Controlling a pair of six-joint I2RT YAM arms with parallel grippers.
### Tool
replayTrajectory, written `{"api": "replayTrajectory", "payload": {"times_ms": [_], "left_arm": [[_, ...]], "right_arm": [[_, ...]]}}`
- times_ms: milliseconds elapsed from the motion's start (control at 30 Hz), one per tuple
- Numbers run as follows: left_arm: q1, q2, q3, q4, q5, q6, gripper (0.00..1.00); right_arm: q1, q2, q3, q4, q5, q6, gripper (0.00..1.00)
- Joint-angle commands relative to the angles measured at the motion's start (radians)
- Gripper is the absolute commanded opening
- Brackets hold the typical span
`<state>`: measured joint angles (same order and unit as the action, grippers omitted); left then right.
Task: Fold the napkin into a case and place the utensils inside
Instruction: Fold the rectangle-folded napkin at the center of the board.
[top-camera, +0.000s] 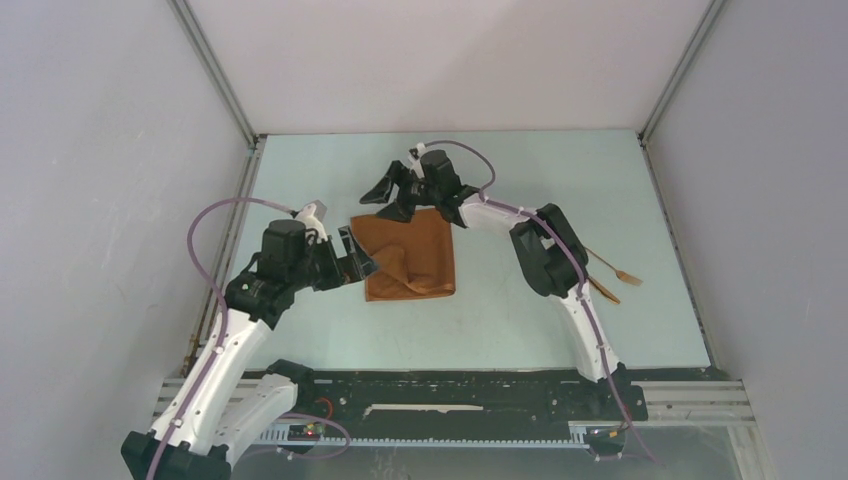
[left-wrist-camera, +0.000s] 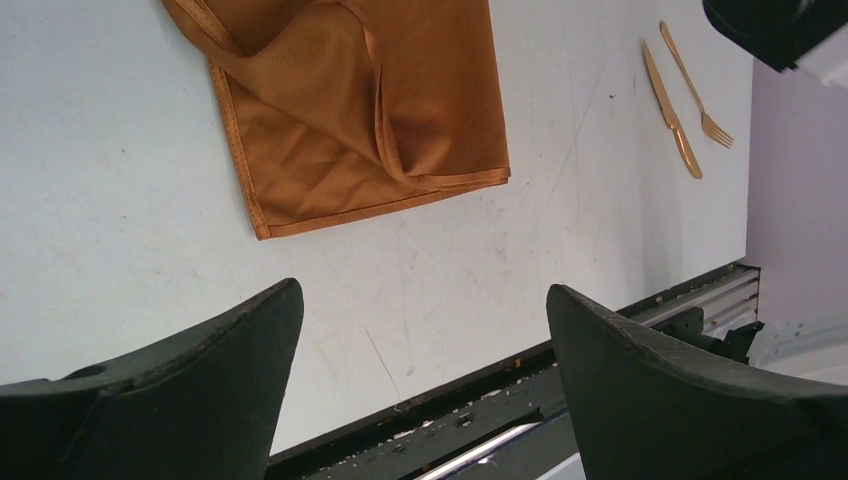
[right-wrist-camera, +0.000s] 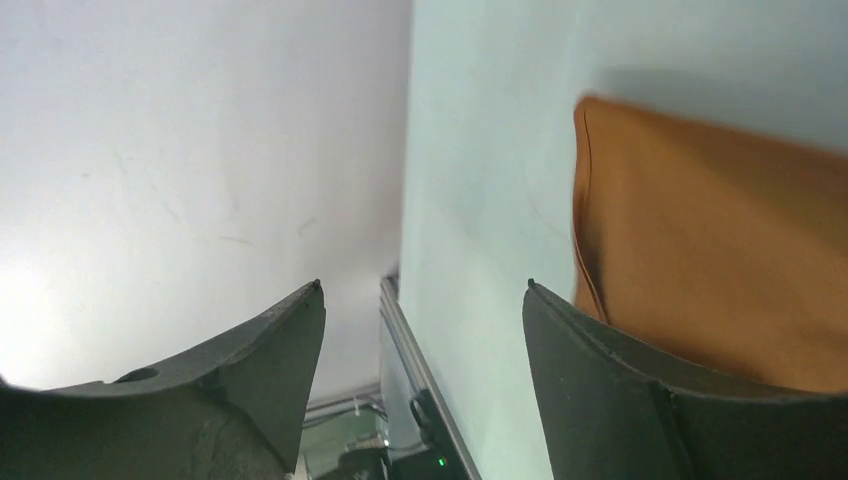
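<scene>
Your napkin (top-camera: 415, 255) sits mid table (top-camera: 520, 330), only part folded and rumpled. Utensils (top-camera: 610, 275) lie untouched near the right edge. Left gripper (top-camera: 360, 255) gapes wide, empty, at the napkin's left side; right gripper (top-camera: 392, 200) is open, empty, at its far-left corner. You still have folding and loading left.

White arms (top-camera: 215, 370) carry black joints (top-camera: 285, 245), lilac cables (top-camera: 200, 225) and matte black pincer fingers (left-wrist-camera: 180, 400).

no readable text, labels, brands or numbers anywhere
</scene>
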<state>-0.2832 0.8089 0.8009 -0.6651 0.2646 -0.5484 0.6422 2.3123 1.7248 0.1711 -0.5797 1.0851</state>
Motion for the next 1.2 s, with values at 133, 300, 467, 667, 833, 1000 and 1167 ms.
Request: {"api": "replayTrajectory", "payload": {"times_ms": [133, 300, 467, 667, 833, 1000, 1167], "left_arm": [[-0.002, -0.033, 0.009, -0.004, -0.022, 0.012, 0.99], [-0.002, -0.025, 0.001, 0.016, -0.012, 0.006, 1.00], [-0.002, -0.022, -0.006, 0.035, 0.005, -0.005, 1.00], [-0.002, -0.029, 0.001, 0.032, 0.013, -0.012, 1.00], [-0.002, -0.031, 0.017, 0.011, 0.007, -0.007, 1.00], [-0.002, -0.031, 0.020, 0.007, 0.004, -0.006, 1.00], [-0.002, -0.031, 0.024, 0.003, 0.003, -0.004, 1.00]], "right_arm": [[-0.004, -0.021, 0.059, 0.071, -0.106, 0.003, 0.84], [-0.042, -0.166, -0.114, -0.134, -0.109, -0.223, 0.87], [-0.051, -0.210, -0.257, -0.224, -0.105, -0.312, 0.91], [-0.035, -0.175, -0.311, -0.145, -0.125, -0.295, 0.91], [-0.030, -0.127, -0.276, -0.113, -0.149, -0.276, 0.90], [-0.013, -0.093, -0.224, -0.113, -0.166, -0.268, 0.90], [0.015, -0.069, -0.161, -0.110, -0.187, -0.262, 0.89]]}}
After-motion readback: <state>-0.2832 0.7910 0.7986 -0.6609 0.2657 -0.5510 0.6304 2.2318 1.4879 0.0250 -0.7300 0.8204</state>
